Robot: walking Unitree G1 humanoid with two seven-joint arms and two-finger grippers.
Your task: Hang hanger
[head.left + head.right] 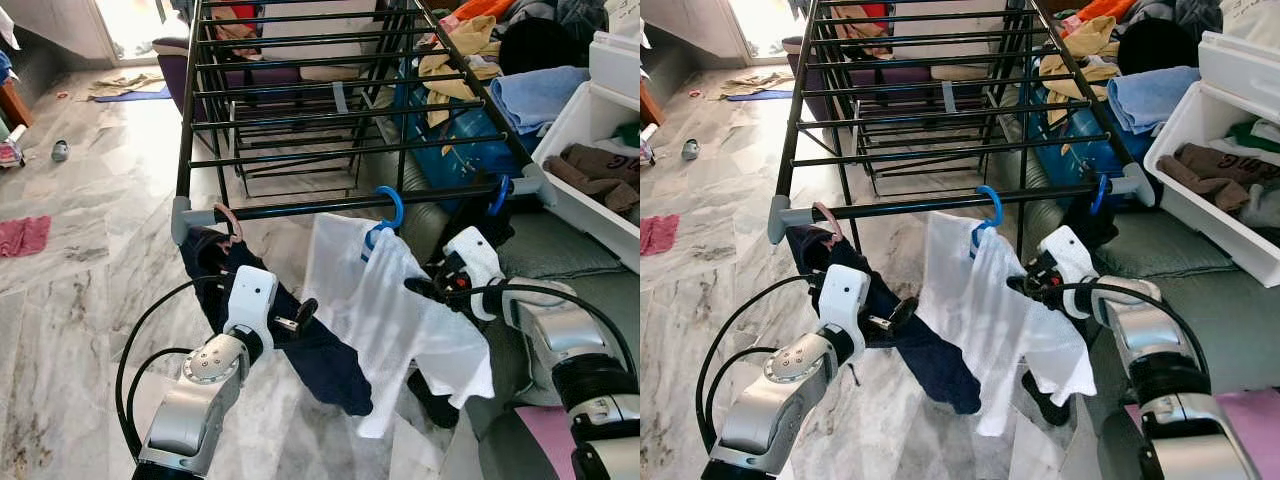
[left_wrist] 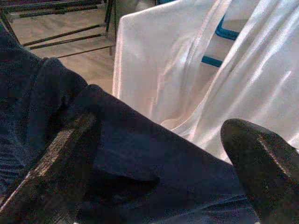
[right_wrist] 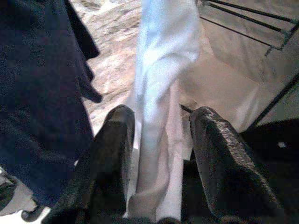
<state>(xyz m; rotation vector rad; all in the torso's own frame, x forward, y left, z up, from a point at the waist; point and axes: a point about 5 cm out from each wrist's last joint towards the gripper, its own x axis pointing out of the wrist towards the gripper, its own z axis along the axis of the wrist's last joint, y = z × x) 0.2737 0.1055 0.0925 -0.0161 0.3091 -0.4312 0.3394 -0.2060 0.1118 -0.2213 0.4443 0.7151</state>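
The blue plastic hanger [image 1: 385, 215] hooks the black metal drying rack [image 1: 300, 207], carrying the white cotton shirt [image 1: 390, 320]. The right tool [image 1: 432, 287] straddles the shirt's edge, fingers parted, steadying it. The left tool [image 1: 292, 322] stands open against the dark navy garment [image 1: 320, 360], holding nothing.

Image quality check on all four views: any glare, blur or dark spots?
Left eye view: sharp, doorway blown out at the top. Right eye view: the same, floor evenly lit. Left wrist view: soft focus, white shirt glary, dark garment nearly featureless. Right wrist view: fingers blurred up close, white shirt between them overexposed.
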